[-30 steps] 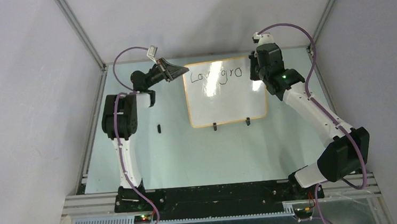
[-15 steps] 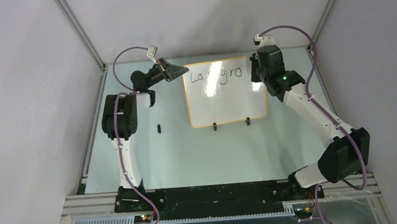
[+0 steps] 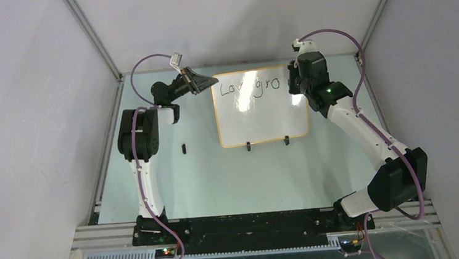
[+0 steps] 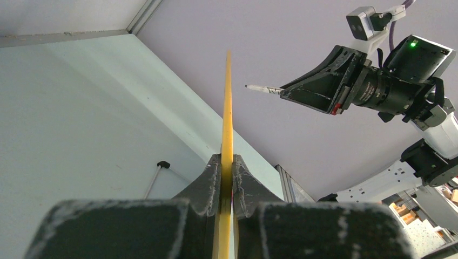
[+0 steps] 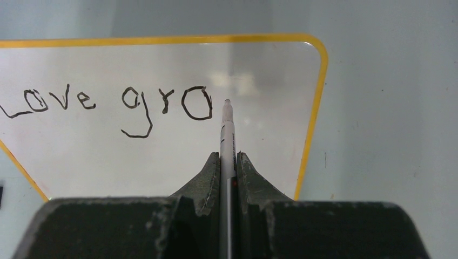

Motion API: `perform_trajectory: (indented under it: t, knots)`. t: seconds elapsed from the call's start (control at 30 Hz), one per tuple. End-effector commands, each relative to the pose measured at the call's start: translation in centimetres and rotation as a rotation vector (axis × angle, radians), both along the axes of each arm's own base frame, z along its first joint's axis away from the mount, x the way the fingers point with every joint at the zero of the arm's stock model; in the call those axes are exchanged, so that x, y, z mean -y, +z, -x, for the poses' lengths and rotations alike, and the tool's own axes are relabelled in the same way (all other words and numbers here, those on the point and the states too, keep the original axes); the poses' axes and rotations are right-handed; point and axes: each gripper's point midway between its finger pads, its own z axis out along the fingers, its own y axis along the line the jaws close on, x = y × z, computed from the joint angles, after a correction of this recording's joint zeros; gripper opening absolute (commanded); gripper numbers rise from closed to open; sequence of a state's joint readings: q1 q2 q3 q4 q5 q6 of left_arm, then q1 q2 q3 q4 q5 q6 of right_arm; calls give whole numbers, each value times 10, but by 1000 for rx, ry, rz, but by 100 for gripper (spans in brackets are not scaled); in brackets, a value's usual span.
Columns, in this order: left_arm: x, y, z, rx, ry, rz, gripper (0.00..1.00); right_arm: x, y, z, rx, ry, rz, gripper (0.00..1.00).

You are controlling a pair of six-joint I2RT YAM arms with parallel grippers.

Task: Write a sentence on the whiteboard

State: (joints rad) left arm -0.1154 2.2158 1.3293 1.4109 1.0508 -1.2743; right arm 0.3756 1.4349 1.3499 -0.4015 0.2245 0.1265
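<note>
Right gripper (image 5: 228, 157) pinching marker (image 5: 227, 127) with tip just past "o" for the next letter, sentence (image 5: 165, 102) reads "Love gro" on whiteboard (image 3: 263, 117) at far centre, left gripper (image 4: 227, 162) clamped on its left rim to steady it.

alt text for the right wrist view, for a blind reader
The right gripper clamps a white marker, its tip just right of the black handwriting "Love gro" on a whiteboard with a yellow rim. A pale green table shows beyond the board's right edge.
</note>
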Motion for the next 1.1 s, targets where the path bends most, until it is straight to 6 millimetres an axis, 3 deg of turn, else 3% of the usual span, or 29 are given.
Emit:
perform_trajectory:
  t: [0.0,0.63,1.07]
  knots:
    - [3,28,12,97,-9,-1,0,-4,10,-8,49,15,-10,0]
    - [3,28,12,96,-10,-2,0,-10,-3,-21,17,14,21,0]
    - [3,28,11,97,-10,-3,0,-11,6,-26,38,9,27,0]
